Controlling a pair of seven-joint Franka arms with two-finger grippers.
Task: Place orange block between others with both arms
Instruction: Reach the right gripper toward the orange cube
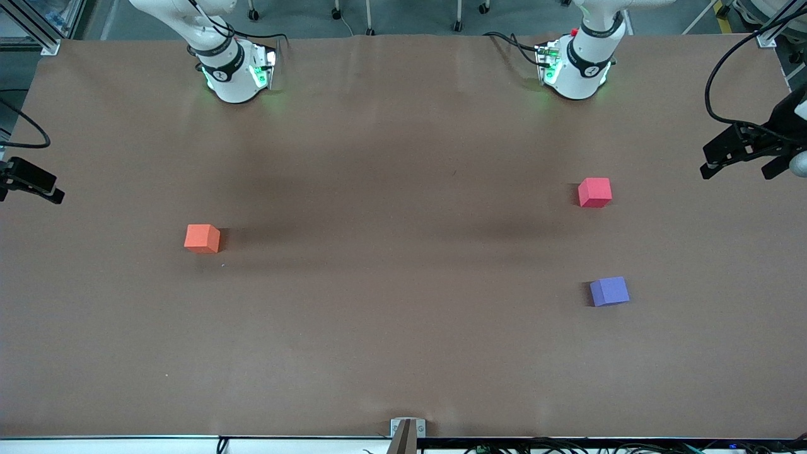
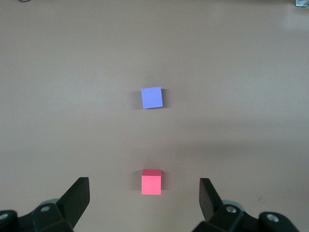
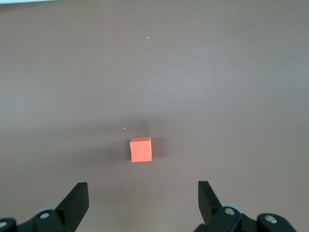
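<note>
Orange block [image 1: 202, 238] lies untouched; both claws [image 2: 145, 195] [image 3: 143, 195] gape empty.

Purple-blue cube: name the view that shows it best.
The left wrist view: the purple-blue cube sits near the middle, unobstructed. The front view shows it smaller, toward the left arm's end. The right wrist view misses it.

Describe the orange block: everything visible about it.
The orange block is a small matte cube with plain faces and crisp edges, foam-like in look. It sits flat on the brown table toward the right arm's end, alone, touching nothing else. The open right gripper hangs above it, empty.
</note>
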